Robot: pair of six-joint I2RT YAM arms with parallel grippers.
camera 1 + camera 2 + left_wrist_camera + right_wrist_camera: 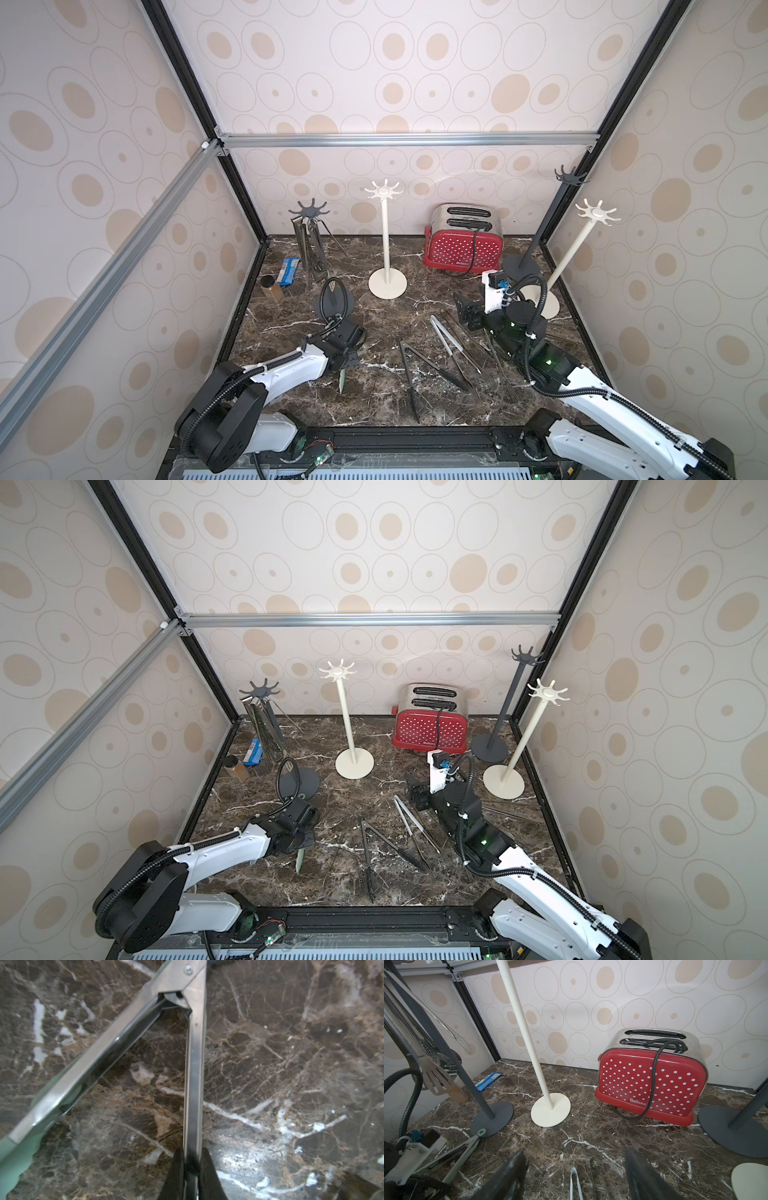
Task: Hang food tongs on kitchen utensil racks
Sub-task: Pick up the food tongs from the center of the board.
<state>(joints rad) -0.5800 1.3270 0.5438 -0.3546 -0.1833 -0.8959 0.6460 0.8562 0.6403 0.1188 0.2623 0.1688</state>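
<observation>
My left gripper (192,1159) is shut on one steel arm of a pair of food tongs (124,1047) with pale green tips, low over the marble. The green tip (341,380) pokes out under the wrist in both top views. My right gripper (575,1159) hangs open above loose tongs (446,340) at the right, holding nothing. More tongs (409,374) lie in the middle front. The kitchen utensil racks are two dark grey ones (312,210) (569,174) and two cream ones (384,191) (596,212). Several steel utensils hang on the left dark one.
A red dotted toaster (463,241) with its cord stands at the back. A blue packet (289,270) and a brown jar (272,289) lie by the left wall. The round rack bases (550,1109) take up floor behind and beside the grippers.
</observation>
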